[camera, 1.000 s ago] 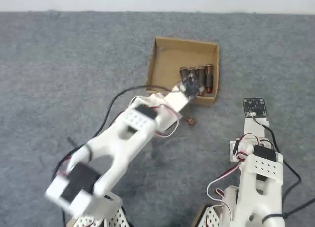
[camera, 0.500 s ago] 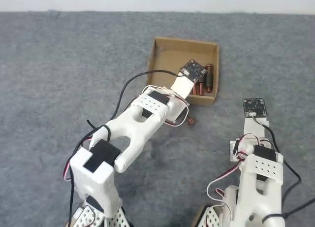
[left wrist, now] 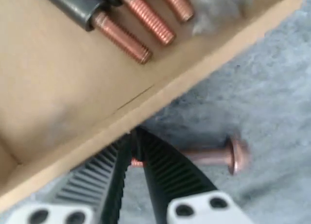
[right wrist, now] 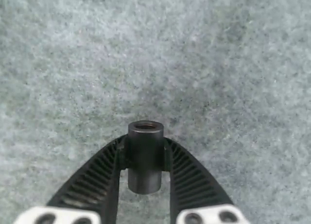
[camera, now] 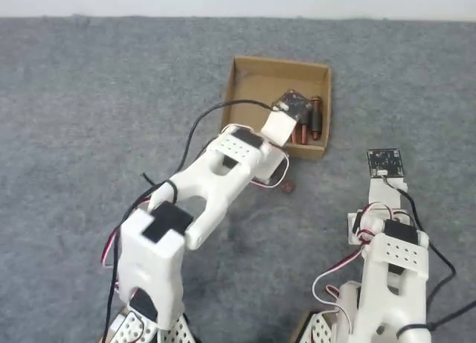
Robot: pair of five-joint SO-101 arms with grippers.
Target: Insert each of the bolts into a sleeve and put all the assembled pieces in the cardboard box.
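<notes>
Now left fingers [left wrist: 165, 170] shut, bolt [left wrist: 214, 156] crosswise beneath them beside cardboard box [left wrist: 194, 76]; right fingers [right wrist: 194, 180] grip sleeve [right wrist: 145, 156].

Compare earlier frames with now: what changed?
The left arm moved down and forward, wrist now over the cardboard box's front wall, the left tool shut just outside, above the loose bolt. The bolt, the assembled pieces in the box and the right arm, right tool holding the sleeve, stayed put.

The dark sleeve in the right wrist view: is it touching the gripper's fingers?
Touching. The right wrist view shows the sleeve standing between the two fingers of the right gripper, both pressed against its sides with no gap.
</notes>
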